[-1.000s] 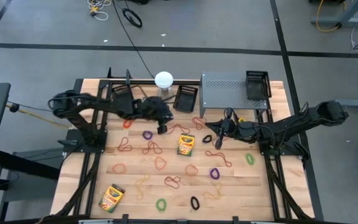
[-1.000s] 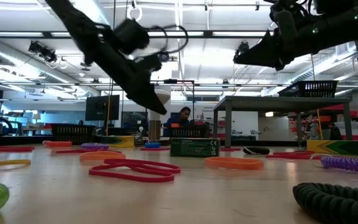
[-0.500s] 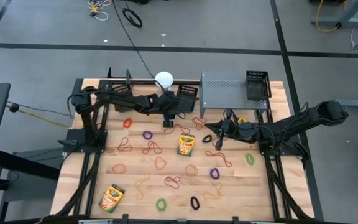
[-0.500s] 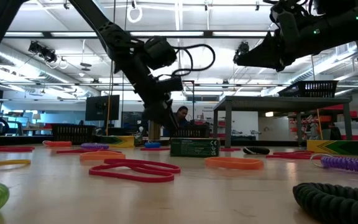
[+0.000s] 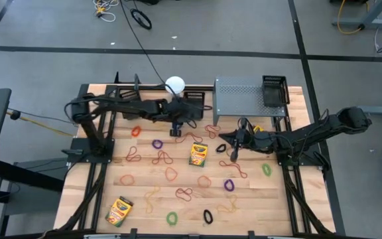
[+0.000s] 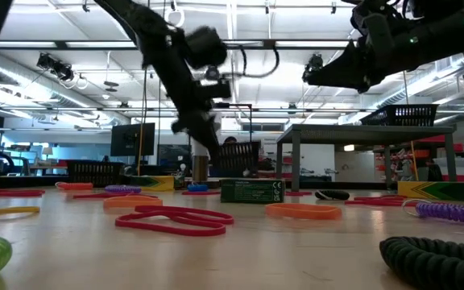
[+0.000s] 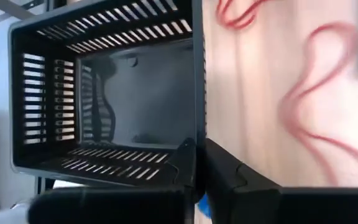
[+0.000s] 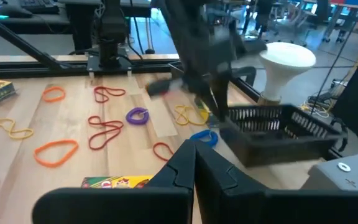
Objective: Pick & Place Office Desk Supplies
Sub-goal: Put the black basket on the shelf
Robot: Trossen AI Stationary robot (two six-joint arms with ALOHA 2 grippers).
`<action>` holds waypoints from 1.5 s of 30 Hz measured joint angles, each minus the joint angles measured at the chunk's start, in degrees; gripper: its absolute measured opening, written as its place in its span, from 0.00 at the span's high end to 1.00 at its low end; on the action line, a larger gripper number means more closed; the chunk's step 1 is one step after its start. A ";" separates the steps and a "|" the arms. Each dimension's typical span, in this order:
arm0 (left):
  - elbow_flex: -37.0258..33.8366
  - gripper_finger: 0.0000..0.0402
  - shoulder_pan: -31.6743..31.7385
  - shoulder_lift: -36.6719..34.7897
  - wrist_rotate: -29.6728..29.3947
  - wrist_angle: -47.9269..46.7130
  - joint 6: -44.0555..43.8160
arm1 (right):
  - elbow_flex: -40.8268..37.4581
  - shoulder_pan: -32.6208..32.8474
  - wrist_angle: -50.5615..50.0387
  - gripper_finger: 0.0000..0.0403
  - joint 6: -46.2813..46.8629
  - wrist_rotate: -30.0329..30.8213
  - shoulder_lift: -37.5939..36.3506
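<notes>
Left gripper (image 7: 197, 152) is clamping its two fingers together on one side wall of the black bin (image 7: 48, 99), the thin wall pinched between them. That edge grip is the sensible one: the bin is too wide to span, and its slotted wall is stiff enough to carry it.

You are holding the bin at the back of the table (image 5: 138, 192), just beside the white globe (image 5: 174, 84) and near the grey riser (image 5: 241, 99). From table level the bin (image 6: 238, 153) is appearing to hang clear of the wood. From the other arm's camera it is looking tilted, the free side sagging. I judge that this is following from gripping one wall only.

Nothing is showing inside the bin. The likely purpose, in my judgement, is to bring it nearer the loose supplies. Rubber bands (image 5: 171, 174) are lying scattered across the middle of the table. One crayon box (image 5: 198, 153) is resting near the centre, and another is lying at the front left corner.

Right gripper (image 5: 233, 147) is waiting with fingers pressed together on nothing, hovering above the bands in front of the riser, well apart from the bin.

Risk to note: a one-wall pinch is letting the bin swing, and the globe is standing close enough to be knocked.
</notes>
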 joint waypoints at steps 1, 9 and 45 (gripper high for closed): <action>0.02 0.96 -0.65 -1.66 0.48 -1.94 -1.69 | 0.00 -0.01 0.00 0.98 -0.16 -0.10 0.00; 0.00 0.96 -11.46 -11.25 7.65 -12.76 -20.03 | 0.00 -0.03 0.00 0.98 -0.41 -0.08 0.00; 12.13 0.90 -29.34 10.81 -4.18 -6.51 -44.51 | 0.00 1.60 0.87 0.98 -2.37 0.21 0.00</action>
